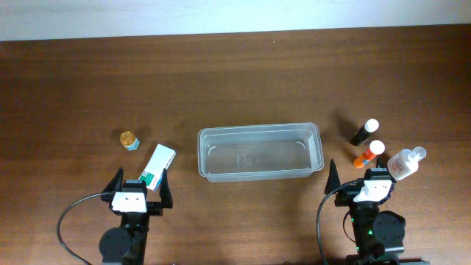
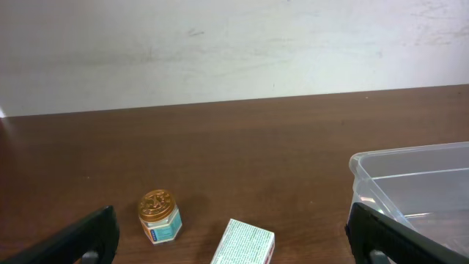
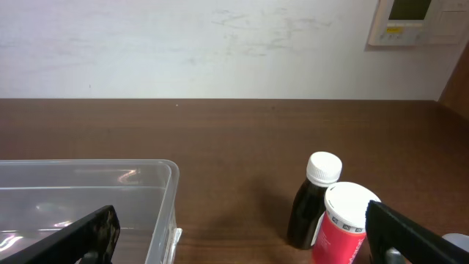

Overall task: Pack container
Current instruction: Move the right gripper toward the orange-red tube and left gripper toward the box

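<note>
The container [image 1: 259,129] sits empty at the centre of the overhead frame, open side up on the tabletop [image 1: 235,81]. I judge it is set midway so that either arm can reach it. My left jaws, lower left, stand wide apart and hold nothing. The gold-lidded jar [image 1: 129,139] and white-and-green box [image 1: 157,166] lie just ahead of them. My right jaws, lower right, are likewise spread and bare, with the black bottle [image 1: 364,132], orange bottle [image 1: 369,153] and clear bottle [image 1: 406,162] close by. Packing is not yet begun.
</note>
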